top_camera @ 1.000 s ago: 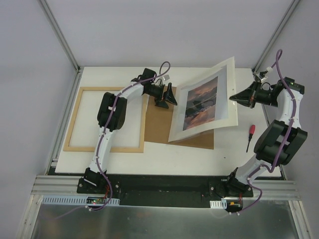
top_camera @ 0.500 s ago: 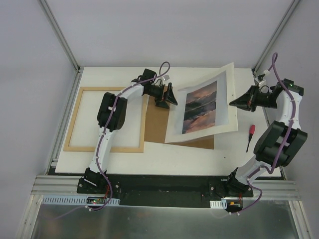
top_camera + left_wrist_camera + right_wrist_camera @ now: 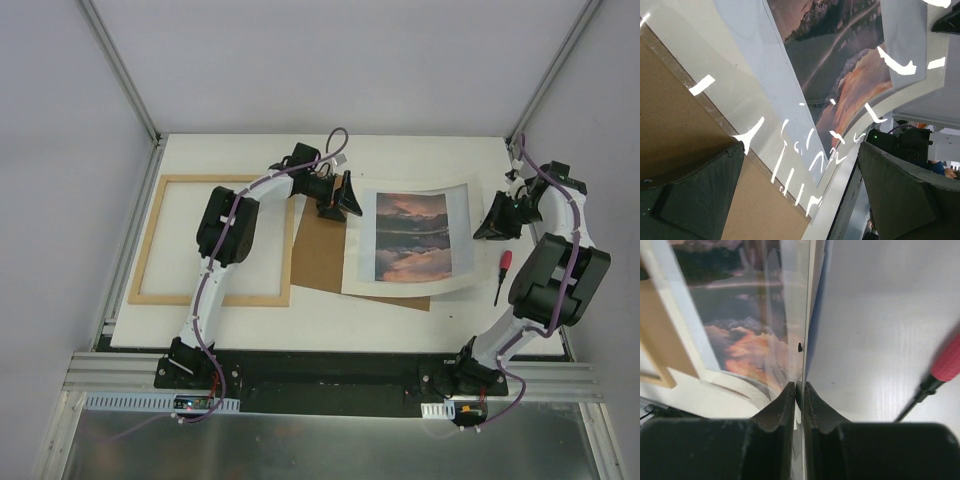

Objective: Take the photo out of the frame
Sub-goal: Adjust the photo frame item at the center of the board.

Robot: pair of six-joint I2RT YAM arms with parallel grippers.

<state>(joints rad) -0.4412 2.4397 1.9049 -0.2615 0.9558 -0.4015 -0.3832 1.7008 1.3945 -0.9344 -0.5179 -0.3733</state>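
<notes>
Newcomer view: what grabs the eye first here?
The sunset photo lies mid-table over a brown backing board, its right edge just being released by the right tool. The left tool hovers open by its left edge. At far left, the wooden frame lies empty.

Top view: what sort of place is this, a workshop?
Probably a robotics lab test cell: left arm and right arm bolted to a black rail, plain walls around a white table, photo and frame as props.

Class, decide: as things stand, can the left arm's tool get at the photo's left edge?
Probably yes: the open left tool sits right beside the photo, with nothing between them.
</notes>
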